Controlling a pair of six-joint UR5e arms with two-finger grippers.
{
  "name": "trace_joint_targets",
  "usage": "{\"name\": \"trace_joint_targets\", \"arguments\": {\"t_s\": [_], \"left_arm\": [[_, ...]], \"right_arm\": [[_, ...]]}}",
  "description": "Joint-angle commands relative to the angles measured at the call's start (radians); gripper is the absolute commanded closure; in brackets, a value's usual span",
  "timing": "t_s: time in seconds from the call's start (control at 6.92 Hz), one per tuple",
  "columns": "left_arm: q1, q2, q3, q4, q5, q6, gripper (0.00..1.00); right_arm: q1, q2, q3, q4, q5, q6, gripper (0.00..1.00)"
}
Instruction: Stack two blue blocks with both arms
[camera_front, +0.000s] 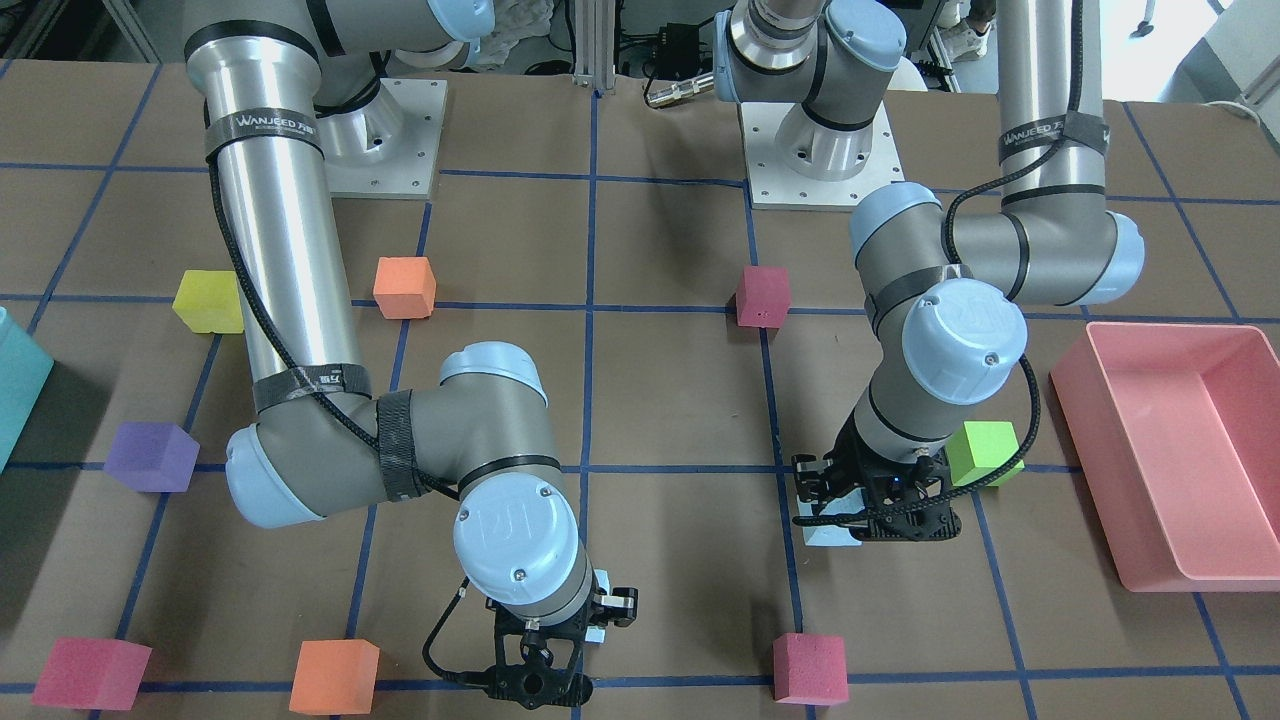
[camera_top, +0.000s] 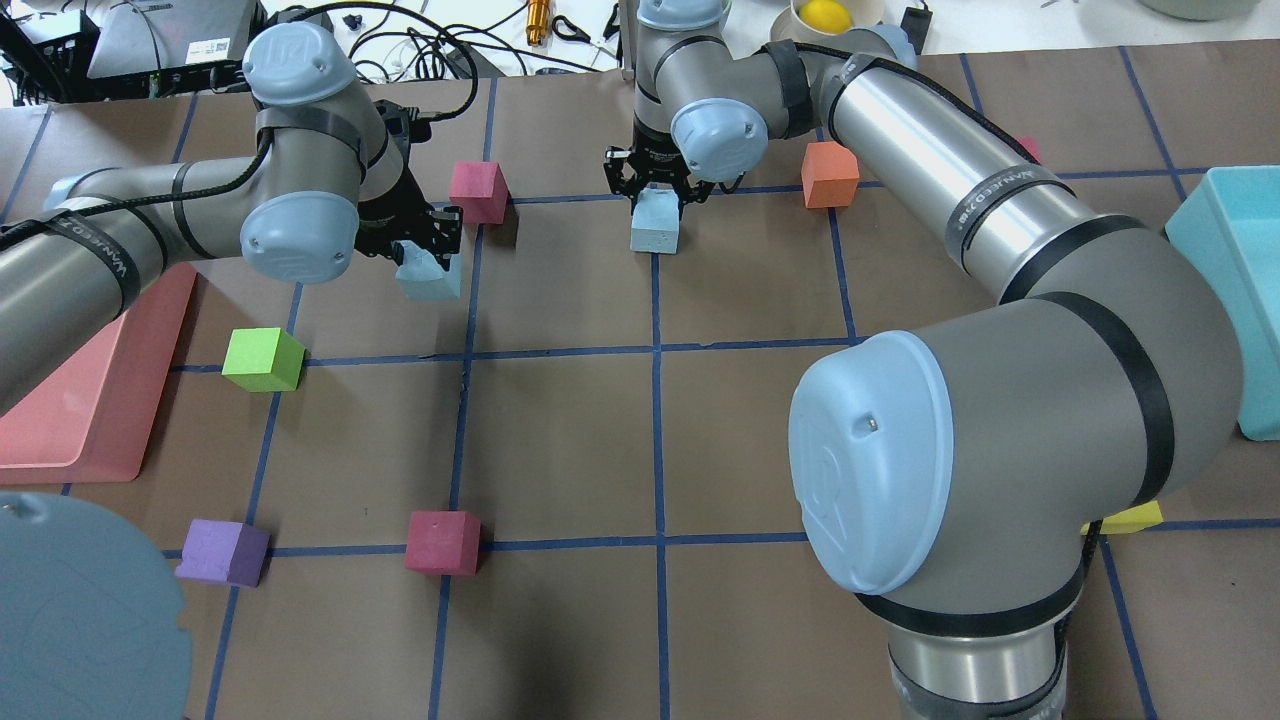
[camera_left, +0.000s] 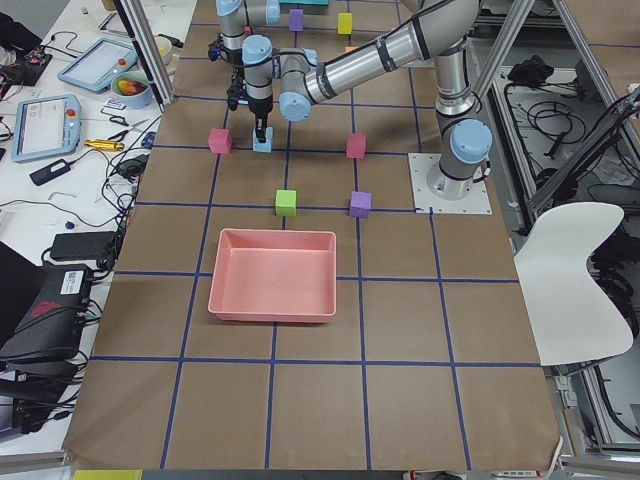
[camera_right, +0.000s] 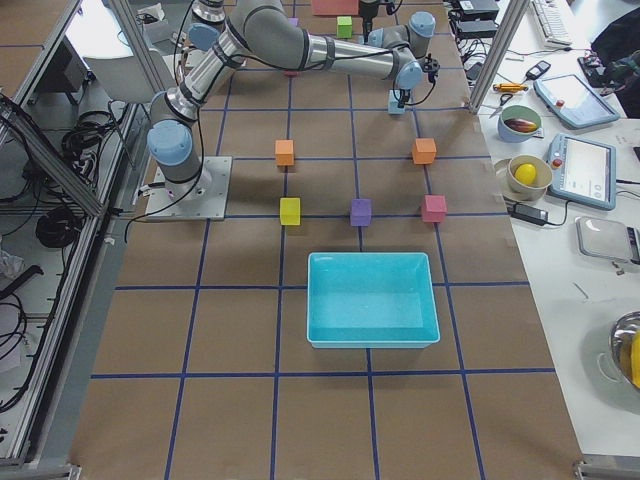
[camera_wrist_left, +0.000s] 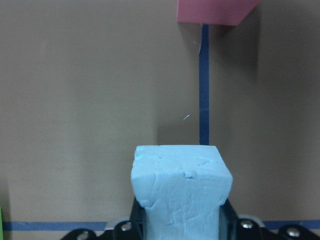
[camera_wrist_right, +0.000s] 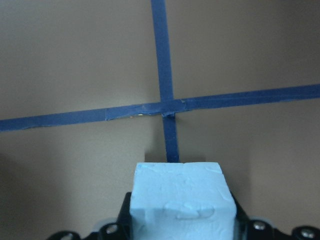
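Two pale blue blocks are in play. My left gripper (camera_top: 428, 250) is shut on one blue block (camera_top: 432, 278), near the magenta cube at the far left; the left wrist view shows this block (camera_wrist_left: 181, 192) between the fingers. My right gripper (camera_top: 655, 195) is shut on the other blue block (camera_top: 655, 226) at the far centre, and it fills the right wrist view (camera_wrist_right: 182, 197) over a tape crossing. The blocks are about one grid square apart. The left block is off the table; I cannot tell whether the right one is.
A magenta cube (camera_top: 478, 190) sits just beyond the left block. An orange cube (camera_top: 829, 173) lies right of the right gripper. A green cube (camera_top: 262, 358), purple cube (camera_top: 222, 552) and second magenta cube (camera_top: 443, 541) lie nearer. The pink bin (camera_top: 80, 400) is left, the teal bin (camera_top: 1230, 260) right.
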Motion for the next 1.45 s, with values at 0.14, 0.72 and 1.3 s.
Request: {"name": "trace_joint_targets", "arguments": {"t_s": [0.14, 0.72, 1.3], "left_arm": [[-0.011, -0.009, 0.096, -0.077, -0.014, -0.032, 0.84], [-0.051, -0.021, 0.203, -0.177, -0.044, -0.084, 0.84], [-0.100, -0.053, 0.233, -0.168, -0.076, -0.182, 0.84]], "right_arm": [[0.001, 0.019, 0.000, -0.052, 0.001, -0.002, 0.88], [-0.001, 0.003, 0.005, -0.057, -0.002, 0.012, 0.00], [-0.095, -0.173, 0.020, 0.174, -0.003, -0.012, 0.00]]}}
